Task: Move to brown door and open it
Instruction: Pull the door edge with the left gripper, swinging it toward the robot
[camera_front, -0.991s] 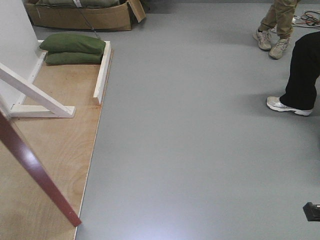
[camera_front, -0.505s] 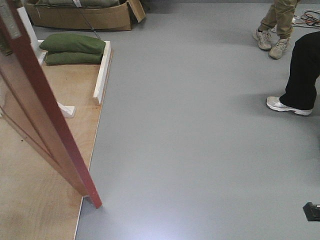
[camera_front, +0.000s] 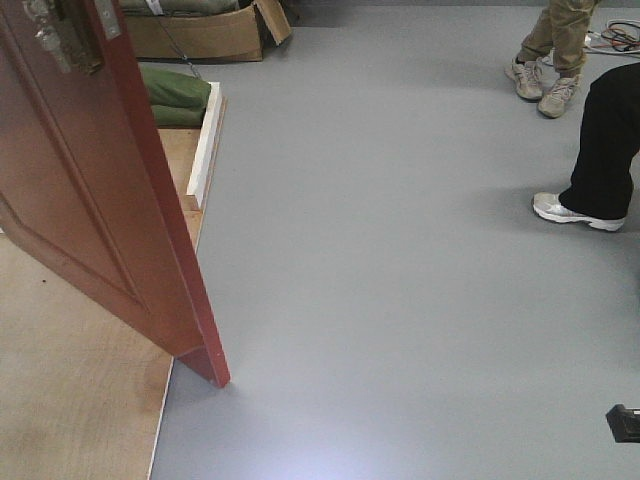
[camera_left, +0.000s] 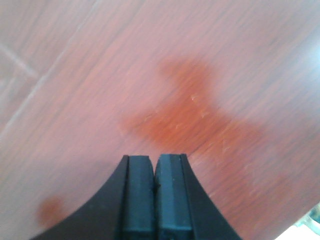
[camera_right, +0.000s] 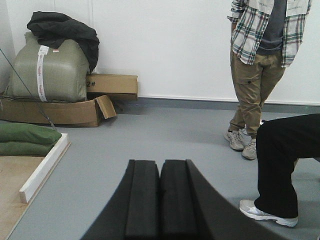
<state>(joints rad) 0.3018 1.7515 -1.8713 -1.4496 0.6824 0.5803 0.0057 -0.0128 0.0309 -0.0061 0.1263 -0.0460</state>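
The brown door (camera_front: 90, 200) fills the left of the front view, glossy reddish-brown with recessed moulding. Its free edge slants down to a bottom corner past the plywood, over the grey floor. A brass lock plate (camera_front: 60, 35) shows at the top left. In the left wrist view the door's wood grain (camera_left: 200, 90) fills the frame. My left gripper (camera_left: 155, 160) is shut, pads together, right up against that surface with nothing held. My right gripper (camera_right: 160, 165) is shut on nothing and points out over the grey floor, away from the door.
A plywood platform (camera_front: 70, 400) lies under the door, with a white wooden rail (camera_front: 205, 140) and green sandbags (camera_front: 180, 95) behind it. A cardboard box (camera_front: 210, 35) sits at the back. One person stands and another sits at the right (camera_front: 600, 140) (camera_front: 555, 50). A dark part (camera_front: 623, 422) pokes in low right.
The door has swung to the right into the front view: first only its lower edge showed at the far left, now its panelled face covers the white brace and part of the sandbags.
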